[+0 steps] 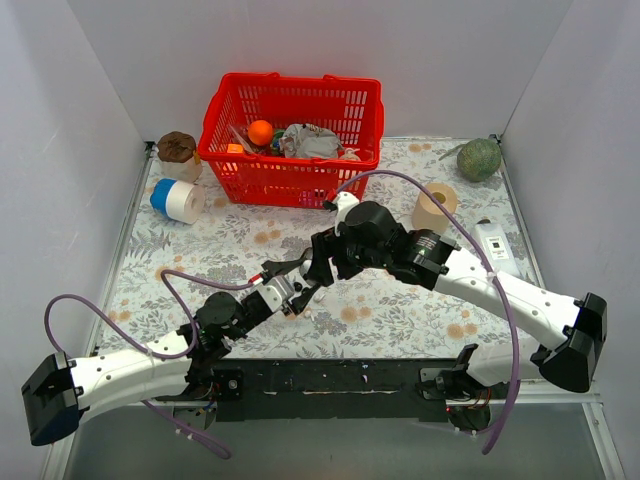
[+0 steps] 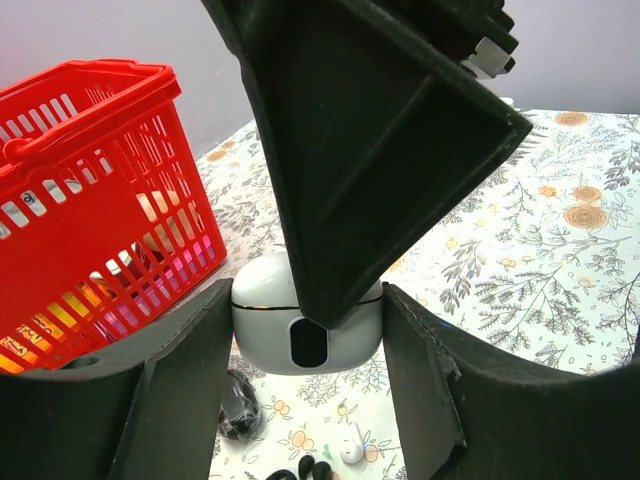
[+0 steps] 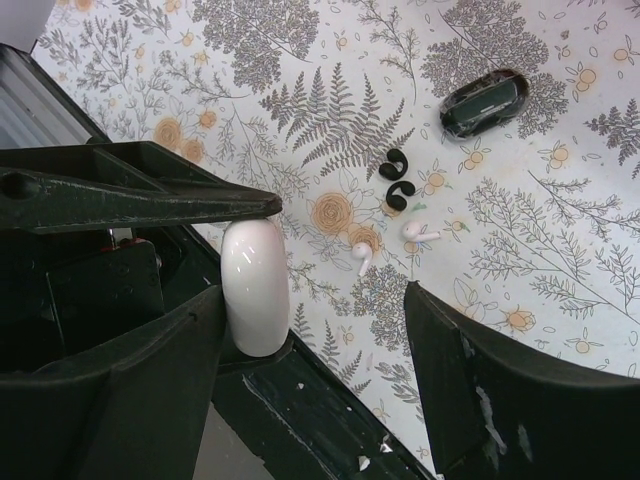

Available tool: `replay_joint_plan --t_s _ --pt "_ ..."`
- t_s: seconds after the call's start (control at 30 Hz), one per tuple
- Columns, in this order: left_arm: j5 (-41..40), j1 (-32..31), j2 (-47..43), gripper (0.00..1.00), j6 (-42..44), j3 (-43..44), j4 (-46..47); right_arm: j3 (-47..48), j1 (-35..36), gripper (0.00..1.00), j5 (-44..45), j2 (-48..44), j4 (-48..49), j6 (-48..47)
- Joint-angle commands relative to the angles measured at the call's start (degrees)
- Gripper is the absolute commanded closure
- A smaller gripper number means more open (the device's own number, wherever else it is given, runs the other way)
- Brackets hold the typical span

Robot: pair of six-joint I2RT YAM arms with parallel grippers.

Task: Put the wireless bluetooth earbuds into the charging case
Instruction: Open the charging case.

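No text, brand or number can be read in any view. A small white box [image 1: 493,243] near the right edge of the worktop [image 1: 200,250] carries dark marks, too small to make out. A pale tag [image 2: 35,200] seen through the slats of the red basket [image 2: 120,150] shows a dark, blurred character. The dark oval on the front of the charging case [image 2: 262,330] has nothing legible on it.

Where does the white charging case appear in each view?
Top external: mostly hidden between the grippers, near the centre.
Left wrist: white charging case, centre.
Right wrist: white charging case, left of centre, held in the left gripper.
Shared landmark: black charging case, lower left in left wrist, upper right in right wrist.
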Motion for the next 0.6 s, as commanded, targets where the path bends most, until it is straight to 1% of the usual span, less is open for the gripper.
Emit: replay_joint_plan --t_s 0.0,0.43,0.5,0.57 --pt "-0.3 -0.3 -1.3 1.0 0.6 1.6 -0.4 1.1 -1.0 0.23 5.1 -2.7 1.0 0.1" --pt "-1.0 -0.3 -2.4 1.0 0.4 1.2 -0.8 0.7 -1.7 0.21 6.8 -3.5 -0.3 0.3" --pt "-1.2 -0.2 -2.7 1.0 0.2 1.1 -0.9 -0.1 -1.9 0.21 5.9 -4.7 0.9 0.1" --pt "-1.2 -0.3 -2.9 1.0 0.2 1.1 -1.1 -1.5 -1.9 0.21 1.9 -6.3 6.3 -0.2"
